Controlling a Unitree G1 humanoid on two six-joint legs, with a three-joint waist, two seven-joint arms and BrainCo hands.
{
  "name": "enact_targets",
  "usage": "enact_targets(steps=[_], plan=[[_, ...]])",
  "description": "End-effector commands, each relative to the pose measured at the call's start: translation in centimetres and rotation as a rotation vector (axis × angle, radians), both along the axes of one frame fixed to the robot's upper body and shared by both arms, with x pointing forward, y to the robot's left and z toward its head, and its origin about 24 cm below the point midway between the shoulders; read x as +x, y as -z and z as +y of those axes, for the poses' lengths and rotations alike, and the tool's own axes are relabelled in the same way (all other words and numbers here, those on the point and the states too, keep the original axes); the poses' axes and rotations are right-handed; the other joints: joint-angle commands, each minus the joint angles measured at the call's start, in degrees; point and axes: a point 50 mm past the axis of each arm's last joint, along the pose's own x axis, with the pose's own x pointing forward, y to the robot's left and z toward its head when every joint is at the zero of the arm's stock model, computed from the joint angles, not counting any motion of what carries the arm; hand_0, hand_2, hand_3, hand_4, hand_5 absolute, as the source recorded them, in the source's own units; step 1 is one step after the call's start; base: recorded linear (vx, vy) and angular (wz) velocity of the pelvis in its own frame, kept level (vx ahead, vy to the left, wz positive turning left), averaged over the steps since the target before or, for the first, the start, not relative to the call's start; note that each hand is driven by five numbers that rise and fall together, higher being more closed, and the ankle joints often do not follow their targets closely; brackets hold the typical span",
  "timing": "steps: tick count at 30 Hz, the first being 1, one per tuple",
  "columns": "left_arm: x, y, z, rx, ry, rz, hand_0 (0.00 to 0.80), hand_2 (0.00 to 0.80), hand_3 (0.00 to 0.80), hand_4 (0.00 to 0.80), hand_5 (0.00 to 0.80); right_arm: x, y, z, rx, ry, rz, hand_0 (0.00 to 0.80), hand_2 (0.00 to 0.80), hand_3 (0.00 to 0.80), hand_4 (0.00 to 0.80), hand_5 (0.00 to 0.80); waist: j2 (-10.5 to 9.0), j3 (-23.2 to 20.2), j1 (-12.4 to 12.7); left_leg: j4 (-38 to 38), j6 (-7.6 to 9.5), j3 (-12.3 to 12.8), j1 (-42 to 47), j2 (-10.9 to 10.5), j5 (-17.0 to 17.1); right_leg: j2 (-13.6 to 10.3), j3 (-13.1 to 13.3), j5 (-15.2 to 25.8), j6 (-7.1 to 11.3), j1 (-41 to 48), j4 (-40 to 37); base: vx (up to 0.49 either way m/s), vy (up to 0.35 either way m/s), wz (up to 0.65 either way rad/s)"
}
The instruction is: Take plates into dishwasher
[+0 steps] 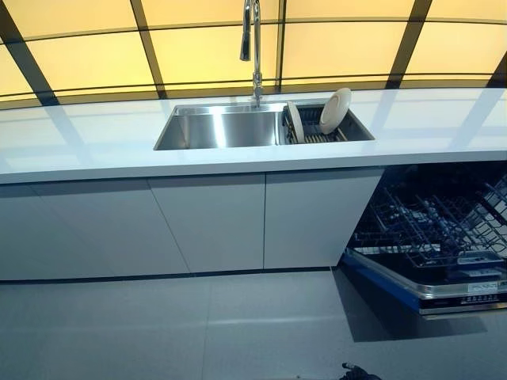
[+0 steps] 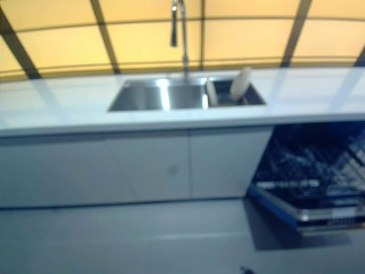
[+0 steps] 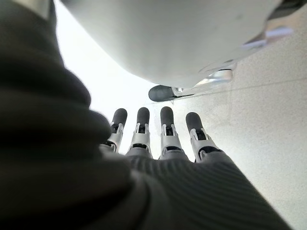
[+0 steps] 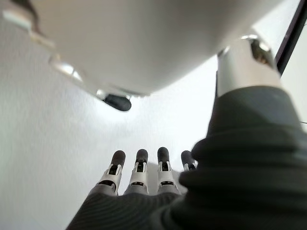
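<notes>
Two white plates stand on edge in a dark drying rack (image 1: 318, 133) in the right part of the steel sink (image 1: 218, 128): a larger one (image 1: 335, 110) leaning at the right and a smaller one (image 1: 295, 122) to its left. The dishwasher (image 1: 432, 237) stands open under the counter at the right, its wire rack pulled out over the lowered door (image 1: 428, 286). My left hand (image 3: 158, 139) and right hand (image 4: 144, 172) show only in their wrist views, hanging low over the floor with straight fingers, holding nothing, far from the plates.
A tall faucet (image 1: 253, 47) rises behind the sink. The white counter (image 1: 79, 138) runs across the view above white cabinet doors (image 1: 210, 222). Grey floor (image 1: 198, 324) lies between me and the cabinets. Yellow panels fill the wall behind.
</notes>
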Motion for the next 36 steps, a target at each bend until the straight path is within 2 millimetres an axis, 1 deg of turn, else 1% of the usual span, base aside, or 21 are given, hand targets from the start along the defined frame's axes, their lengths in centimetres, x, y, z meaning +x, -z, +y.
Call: enact_targets(steps=[1,6,10,16,26,36], plan=[[2.14,-0.10,-1.59,-0.026,0.001,-0.047,0.000,0.000,0.000,0.000,0.000,2.51,-0.48,0.57,-0.061,-0.054,-0.045,0.000,0.000,0.000,0.000,0.000,-1.70,4.21,1.42,0.87,8.84,2.12,1.57,-8.87,-3.87,7.89,-1.02,-2.08,-7.05,-0.61,2.41,-0.041,-0.006,0.00],[2.24,-0.09,-1.80,-0.063,-0.021,-0.061,0.000,0.000,0.000,0.000,0.000,2.17,-0.34,0.67,-0.052,-0.040,-0.011,0.000,0.000,0.000,0.000,0.000,-1.82,4.26,1.44,0.67,8.83,2.22,1.64,-8.91,-3.89,7.97,-0.91,-1.89,-6.99,-0.52,2.05,-0.050,-0.009,0.00],[2.15,-0.07,-1.76,-0.037,-0.015,-0.072,0.000,0.000,0.000,0.000,0.000,1.92,-0.19,1.08,-0.015,-0.035,-0.010,0.000,0.000,0.000,0.000,0.000,-1.94,3.94,1.52,0.44,8.72,2.21,1.83,-8.87,-3.83,8.08,-0.95,-1.75,-6.99,-0.25,1.66,-0.009,-0.003,0.00],[1.69,0.05,-1.89,-0.037,-0.014,-0.053,0.000,0.000,0.000,0.000,0.000,2.16,-0.31,1.09,-0.024,0.013,-0.064,0.000,0.000,0.000,0.000,0.000,-1.90,3.67,1.26,0.39,8.63,2.47,1.85,-8.89,-3.71,8.16,-0.74,-1.56,-6.95,-0.18,1.47,0.000,0.000,0.00],[1.59,0.04,-1.68,-0.026,-0.007,-0.044,0.000,0.000,0.000,0.000,0.000,1.83,-0.22,0.85,-0.009,0.057,-0.035,0.000,0.000,0.000,0.000,0.000,-1.83,4.03,1.08,0.32,8.81,2.77,1.77,-9.00,-3.62,8.28,-0.44,-1.50,-7.00,-0.39,1.59,0.000,0.000,0.00],[1.67,0.03,-1.66,-0.015,0.000,-0.044,0.000,0.000,0.000,0.000,0.000,2.11,-0.24,1.10,-0.012,0.041,-0.029,0.000,0.000,0.000,0.000,0.000,-1.97,4.39,1.44,0.41,9.01,2.76,1.80,-8.92,-3.53,8.44,-0.66,-1.95,-7.29,-0.54,2.42,0.000,0.000,0.00]])
